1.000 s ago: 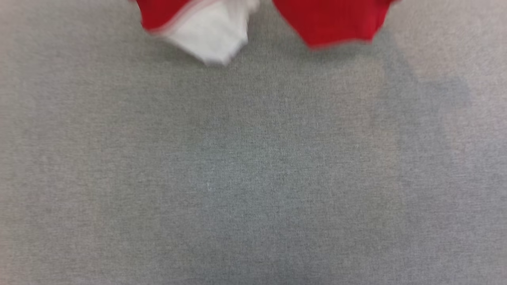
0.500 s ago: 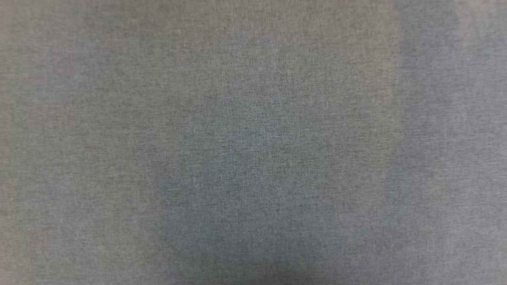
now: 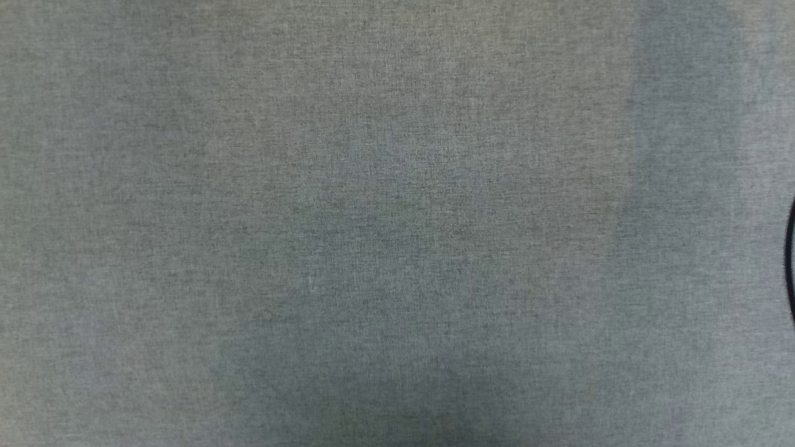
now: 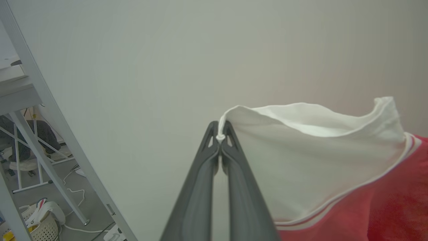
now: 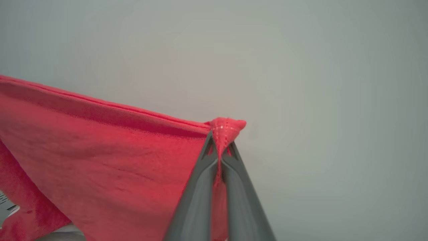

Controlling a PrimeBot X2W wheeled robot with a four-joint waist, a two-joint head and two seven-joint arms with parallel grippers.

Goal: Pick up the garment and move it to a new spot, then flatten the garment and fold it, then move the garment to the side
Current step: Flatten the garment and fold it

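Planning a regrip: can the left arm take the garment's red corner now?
Probably not: the left gripper is shut on the garment's white sleeve; the right gripper itself pinches that red corner.

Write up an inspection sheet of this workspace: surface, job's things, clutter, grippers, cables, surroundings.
Surface: grey woven cloth surface with soft shadows across it; thin dark arc at its right edge, cannot tell what it is.
Job's things: garment, red with a white sleeve and striped trim, held up by both grippers.
Clutter: white basket on the floor beyond the frame.
Grippers: left gripper shut on the sleeve's edge; right gripper shut on a red stitched corner.
Cables: white cable lying loose on the floor.
Surroundings: plain pale wall; grey metal frame slanting at the left of the left wrist view.
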